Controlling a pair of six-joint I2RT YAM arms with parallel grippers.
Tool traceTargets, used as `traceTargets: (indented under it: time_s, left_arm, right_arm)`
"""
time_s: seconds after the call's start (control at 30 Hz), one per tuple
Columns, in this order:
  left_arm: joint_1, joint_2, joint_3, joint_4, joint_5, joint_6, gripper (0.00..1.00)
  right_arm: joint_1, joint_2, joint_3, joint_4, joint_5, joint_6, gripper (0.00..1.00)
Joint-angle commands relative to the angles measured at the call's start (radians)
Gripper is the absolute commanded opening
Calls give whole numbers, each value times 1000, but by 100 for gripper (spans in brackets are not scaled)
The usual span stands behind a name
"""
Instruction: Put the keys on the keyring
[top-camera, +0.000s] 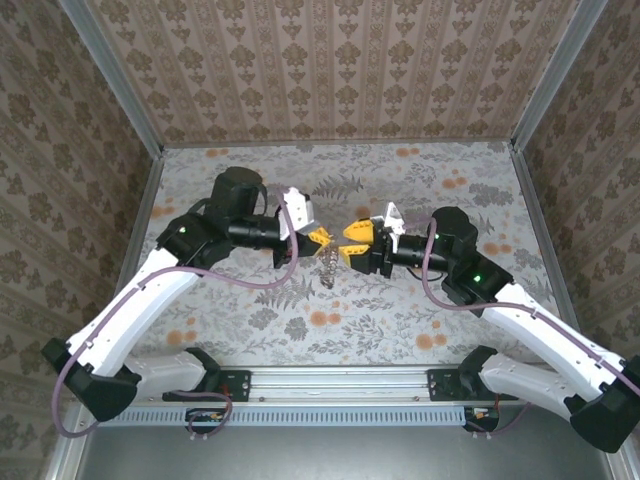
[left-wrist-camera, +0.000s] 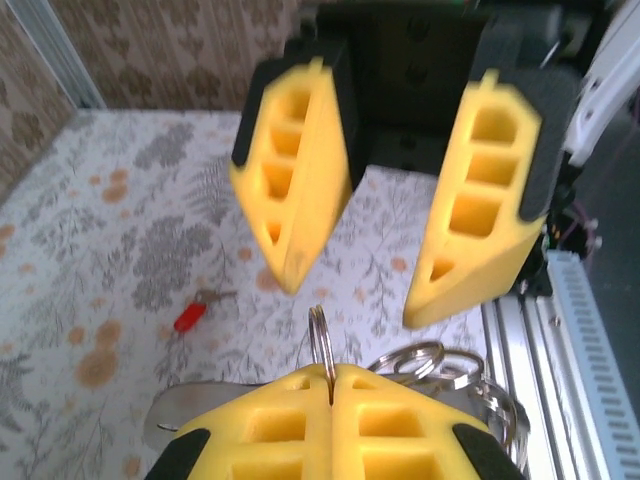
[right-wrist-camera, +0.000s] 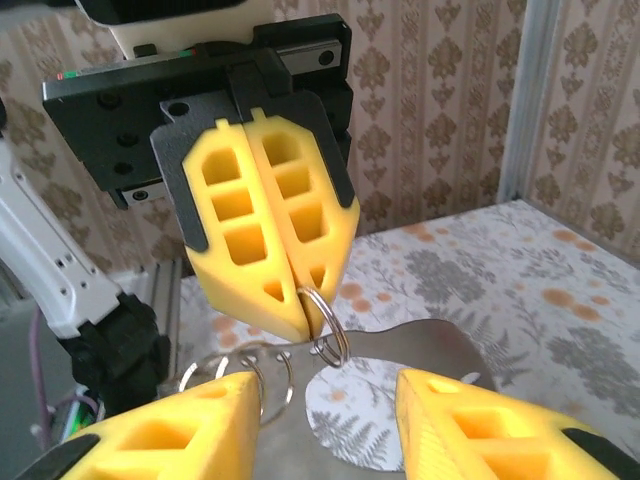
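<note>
Left gripper (left-wrist-camera: 330, 372) is clamped tight, its two yellow wedge fingers pressed flat together on the keyring (left-wrist-camera: 322, 338). One thin silvery wire ring stands upright in the pinch. At least three more linked rings trail off at 3 o'clock, glinting and overlapping.

From above, that chain (top-camera: 328, 268) hangs at 6 o'clock below the two meeting grippers, over the floral-patterned table (top-camera: 400, 320).

Right gripper (left-wrist-camera: 355, 298) faces it at 12 o'clock with its jaws spread apart and nothing between them. Its fingers (left-wrist-camera: 295, 190) are blocky yellow plastic with hollow cells, backed in black.

In the right wrist view the pinched ring (right-wrist-camera: 325, 325) dangles from the left gripper's closed tips (right-wrist-camera: 295, 315), just above the right gripper's gap (right-wrist-camera: 328, 385).

One key (left-wrist-camera: 190, 317) is in sight, with a red plastic head and a short silvery shaft. It lies flat on the table at 9 o'clock from the pinched ring, well apart.
</note>
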Motion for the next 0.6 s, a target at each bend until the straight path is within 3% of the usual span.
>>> traceTargets:
  time_s: [0.0, 0.57]
  left_arm:
    - [-6, 11, 33, -97, -68, 85, 0]
    - [-44, 46, 86, -185, -4, 111, 0]
  right_arm:
    - [5, -11, 26, -130, 31, -99, 41]
    - [31, 63, 85, -145, -36, -152, 36]
